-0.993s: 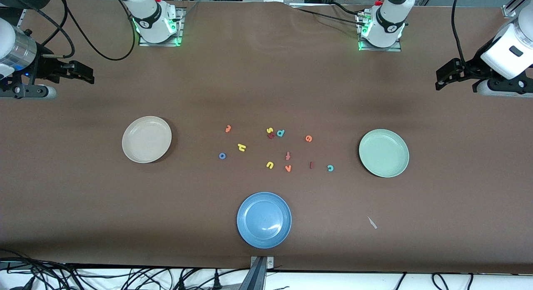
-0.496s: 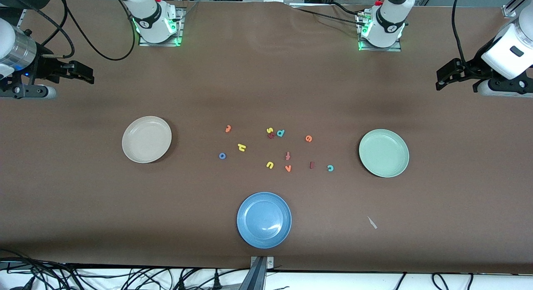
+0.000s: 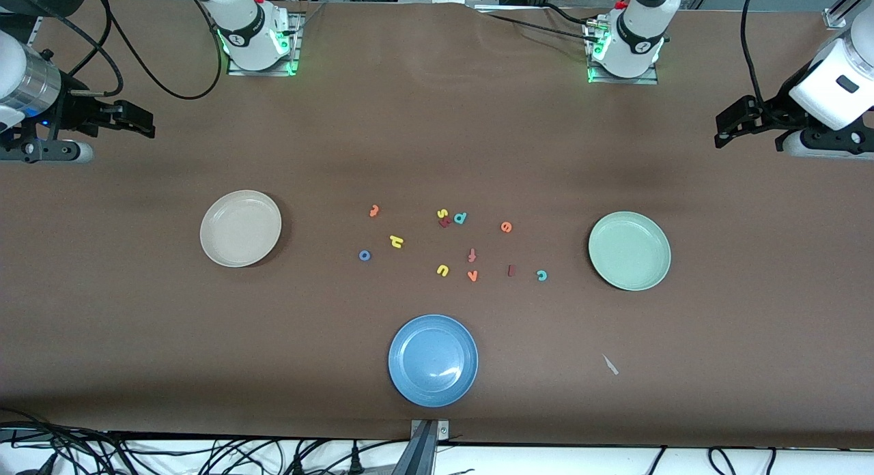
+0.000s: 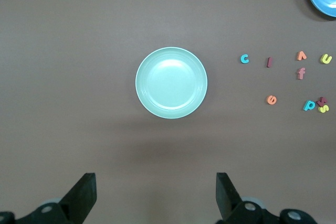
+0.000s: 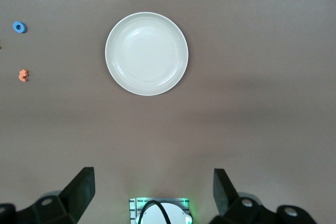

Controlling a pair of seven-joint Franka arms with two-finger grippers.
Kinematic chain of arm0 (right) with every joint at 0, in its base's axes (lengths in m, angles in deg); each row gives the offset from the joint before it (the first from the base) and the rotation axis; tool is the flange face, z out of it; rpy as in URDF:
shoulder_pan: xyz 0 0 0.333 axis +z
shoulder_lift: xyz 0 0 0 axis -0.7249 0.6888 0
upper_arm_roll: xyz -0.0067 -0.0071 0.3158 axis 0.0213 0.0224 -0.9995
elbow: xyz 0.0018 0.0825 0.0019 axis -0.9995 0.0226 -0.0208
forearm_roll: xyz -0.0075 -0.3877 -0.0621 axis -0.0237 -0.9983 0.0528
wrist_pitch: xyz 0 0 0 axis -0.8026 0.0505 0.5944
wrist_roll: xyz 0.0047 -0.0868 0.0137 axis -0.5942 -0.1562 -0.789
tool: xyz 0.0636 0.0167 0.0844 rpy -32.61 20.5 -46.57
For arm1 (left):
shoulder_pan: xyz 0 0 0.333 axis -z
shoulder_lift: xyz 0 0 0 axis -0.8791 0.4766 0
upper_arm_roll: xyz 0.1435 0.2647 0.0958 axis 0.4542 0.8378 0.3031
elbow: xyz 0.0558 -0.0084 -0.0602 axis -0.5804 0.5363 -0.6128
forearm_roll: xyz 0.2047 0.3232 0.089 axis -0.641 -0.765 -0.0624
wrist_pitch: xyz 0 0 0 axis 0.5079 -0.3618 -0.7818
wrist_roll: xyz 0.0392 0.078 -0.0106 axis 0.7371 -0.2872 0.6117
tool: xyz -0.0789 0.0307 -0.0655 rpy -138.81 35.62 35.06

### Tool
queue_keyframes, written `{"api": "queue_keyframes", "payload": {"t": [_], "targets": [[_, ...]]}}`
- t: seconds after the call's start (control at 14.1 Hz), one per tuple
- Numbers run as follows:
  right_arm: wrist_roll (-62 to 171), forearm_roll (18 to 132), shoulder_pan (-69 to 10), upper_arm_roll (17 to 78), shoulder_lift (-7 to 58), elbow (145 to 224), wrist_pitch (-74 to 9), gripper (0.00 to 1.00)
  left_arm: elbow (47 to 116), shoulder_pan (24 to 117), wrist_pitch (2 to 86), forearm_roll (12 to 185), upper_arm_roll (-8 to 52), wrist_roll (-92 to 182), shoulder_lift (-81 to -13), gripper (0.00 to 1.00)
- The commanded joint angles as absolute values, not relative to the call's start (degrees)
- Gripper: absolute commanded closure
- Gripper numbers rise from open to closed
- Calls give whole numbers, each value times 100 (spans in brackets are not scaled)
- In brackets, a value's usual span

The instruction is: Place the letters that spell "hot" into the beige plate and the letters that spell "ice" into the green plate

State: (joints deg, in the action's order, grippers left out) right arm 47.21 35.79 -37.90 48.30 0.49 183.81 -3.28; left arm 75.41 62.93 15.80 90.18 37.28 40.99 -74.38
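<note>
The beige plate (image 3: 240, 228) lies toward the right arm's end of the table and the green plate (image 3: 629, 250) toward the left arm's end. Between them lie the yellow h (image 3: 397, 241), blue o (image 3: 364, 255), orange hooked t (image 3: 374, 211), dark red i (image 3: 511, 271), teal c (image 3: 541, 276) and orange e (image 3: 506, 226). My right gripper (image 3: 145, 119) hangs open and empty over bare table, with the beige plate (image 5: 146, 53) in its wrist view. My left gripper (image 3: 725, 128) is open and empty too, with the green plate (image 4: 171, 82) in its wrist view.
A blue plate (image 3: 433, 360) sits nearest the front camera, at the table's middle. Other letters lie among the task's own: yellow u (image 3: 442, 270), orange v (image 3: 472, 276), salmon f, teal d (image 3: 460, 218), yellow s (image 3: 442, 213). A white scrap (image 3: 610, 364) lies nearer the camera than the green plate.
</note>
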Motion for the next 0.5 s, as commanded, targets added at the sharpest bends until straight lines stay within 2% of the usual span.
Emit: {"api": "queue_keyframes", "payload": {"t": [0.0,0.43], "targets": [[4703,3684,-3794,4832,107,18217,-184,0,7391,6277,1446,8909,3712,4021,-7403,0],[4650,3684,-3741,4806,107,18217,-193,0,7391,6268,1331,8909,3712,4021,-7403,0]]}}
